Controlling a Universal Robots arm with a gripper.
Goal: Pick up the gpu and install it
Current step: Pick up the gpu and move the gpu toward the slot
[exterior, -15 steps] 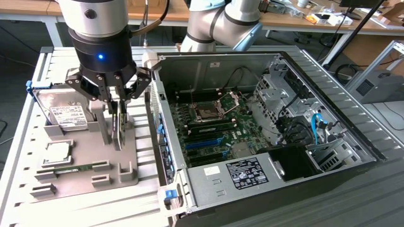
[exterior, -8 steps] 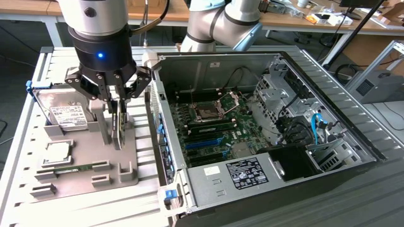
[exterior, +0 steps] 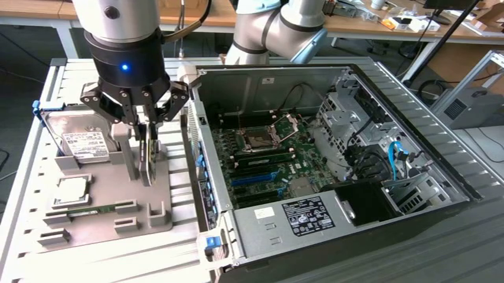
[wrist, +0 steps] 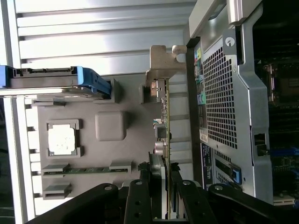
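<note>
The gpu [exterior: 146, 168] stands on edge over the grey parts tray [exterior: 106, 177], at the exterior view's left of the open computer case [exterior: 409, 112]. My gripper [exterior: 143, 141] comes straight down on it, one finger on each face of the card, shut on it. In the wrist view the gpu [wrist: 165, 116] runs as a thin edge-on board from its silver end bracket [wrist: 162, 63] to my gripper [wrist: 167, 175], and the fingers [wrist: 156, 170] press against its sides. Whether the card's lower edge still rests in the tray I cannot tell.
The tray also holds a silver hard drive [exterior: 82, 138], a CPU [exterior: 71, 190] and a RAM stick [exterior: 87, 210]. The case's perforated wall [wrist: 224, 102] stands right beside the card. Inside lies the motherboard with blue slots [exterior: 254, 175] and a drive cage [exterior: 346, 118].
</note>
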